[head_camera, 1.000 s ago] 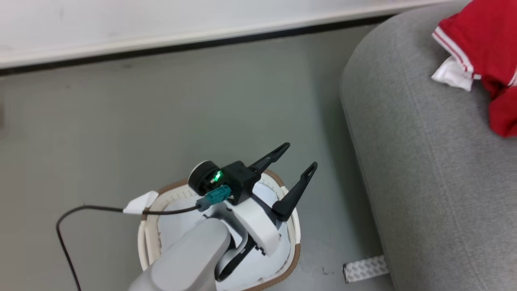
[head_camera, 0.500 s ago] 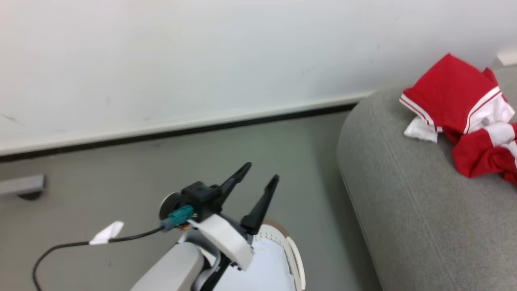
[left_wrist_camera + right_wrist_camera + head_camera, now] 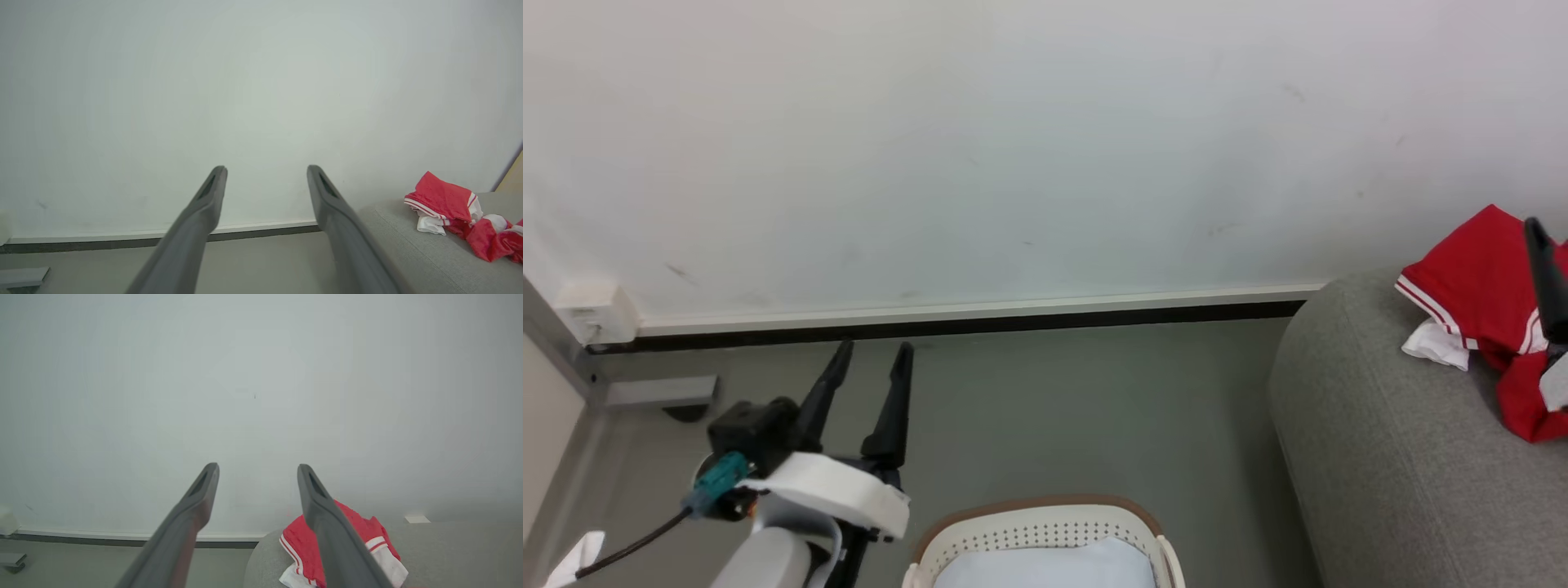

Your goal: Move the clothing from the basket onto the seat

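The clothing (image 3: 1470, 302), red with white panels and striped trim, lies crumpled on the light grey seat (image 3: 1380, 457) at the right. It also shows in the left wrist view as clothing (image 3: 445, 200) on the seat (image 3: 408, 245). The off-white basket (image 3: 1037, 523) with its brown rim sits at the bottom centre, and a pale liner (image 3: 1045, 567) shows inside. My left gripper (image 3: 872, 351) is open and empty, left of the basket, pointing at the wall. My right gripper (image 3: 257, 468) is open and empty, and the clothing (image 3: 300, 543) lies just beyond its right finger.
A white wall (image 3: 1013, 147) with a dark baseboard (image 3: 947, 325) stands straight ahead above grey floor (image 3: 1078, 408). A grey bracket (image 3: 662, 392) and a small white box (image 3: 596, 314) sit at the left wall corner. A black cable (image 3: 637, 543) trails from my left wrist.
The head camera has tilted up, so the basket now lies at the bottom edge. My left gripper has lifted off the basket and swung left. A right finger has come into the head view's right edge.
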{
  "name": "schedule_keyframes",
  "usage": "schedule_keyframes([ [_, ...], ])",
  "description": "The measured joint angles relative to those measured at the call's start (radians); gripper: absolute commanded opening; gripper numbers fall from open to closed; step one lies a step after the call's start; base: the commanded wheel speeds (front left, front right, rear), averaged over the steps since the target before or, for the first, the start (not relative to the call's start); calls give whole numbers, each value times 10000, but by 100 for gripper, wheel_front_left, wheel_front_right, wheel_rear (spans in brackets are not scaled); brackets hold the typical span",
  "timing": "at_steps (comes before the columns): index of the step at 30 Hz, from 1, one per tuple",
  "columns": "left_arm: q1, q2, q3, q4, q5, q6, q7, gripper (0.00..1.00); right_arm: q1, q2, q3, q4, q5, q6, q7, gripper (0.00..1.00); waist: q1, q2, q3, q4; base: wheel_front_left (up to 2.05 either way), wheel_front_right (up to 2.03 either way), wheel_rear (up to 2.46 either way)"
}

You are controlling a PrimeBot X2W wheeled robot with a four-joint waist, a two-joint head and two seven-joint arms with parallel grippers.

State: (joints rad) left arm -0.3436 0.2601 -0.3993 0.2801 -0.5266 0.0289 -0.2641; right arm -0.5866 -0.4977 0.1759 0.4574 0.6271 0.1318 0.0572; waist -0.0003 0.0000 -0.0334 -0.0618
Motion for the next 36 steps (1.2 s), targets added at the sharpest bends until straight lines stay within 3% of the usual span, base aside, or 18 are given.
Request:
schedule_keyframes([
  [9, 1234, -491, 1563, -497, 190, 109, 0, 100, 2563, 1452, -859, -1498, -1557, 0, -1618, 100, 1, 0, -73, 497, 0, 0, 0],
  [19, 2235, -1363, 2610, -173, 1216, -587, 0, 100, 4214, 2763, -677, -1406, -2117, 0, -3051, 100, 2, 0, -53, 599, 0, 0, 0],
  [36, 2316, -1988, 3469, 439, 2295, -1260, 0, 100, 4562, 3244, -573, -1244, -2479, 0, -3196, 100, 3, 0, -41, 311, 0, 0, 0],
])
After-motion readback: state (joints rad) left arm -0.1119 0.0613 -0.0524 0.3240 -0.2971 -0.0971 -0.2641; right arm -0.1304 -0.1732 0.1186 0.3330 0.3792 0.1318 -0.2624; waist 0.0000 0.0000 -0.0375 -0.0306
